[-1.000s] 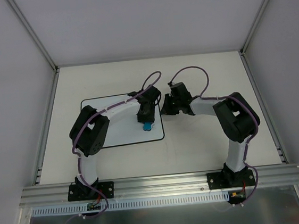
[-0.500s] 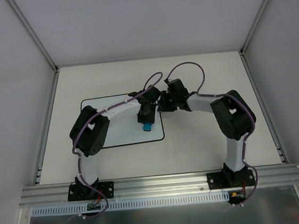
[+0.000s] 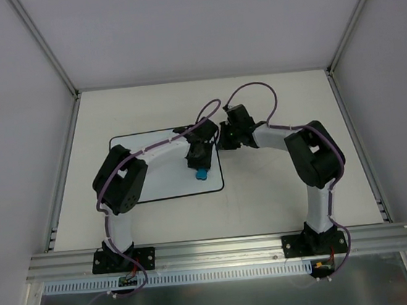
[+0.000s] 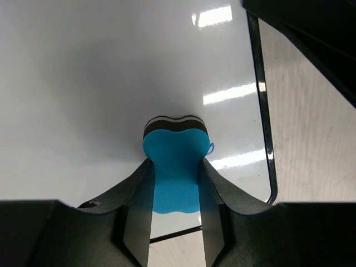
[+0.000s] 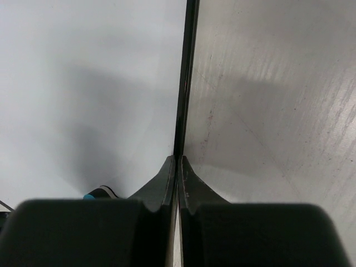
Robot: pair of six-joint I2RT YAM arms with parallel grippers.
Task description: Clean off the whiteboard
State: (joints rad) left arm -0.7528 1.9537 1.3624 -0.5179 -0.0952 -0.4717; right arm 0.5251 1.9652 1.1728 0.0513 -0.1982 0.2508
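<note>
Whiteboard (image 3: 169, 184): laid flat on the table (image 3: 271, 102), left of centre. It is judged thin, stiff, light and glossy, so liable to slide under wiping and best pinned at its black border. Left gripper (image 4: 175, 167) is clamped on the blue eraser (image 4: 175, 146), which is held against the board; right gripper (image 5: 177, 161) is drawn closed, its tips set at the board's right border.
</note>
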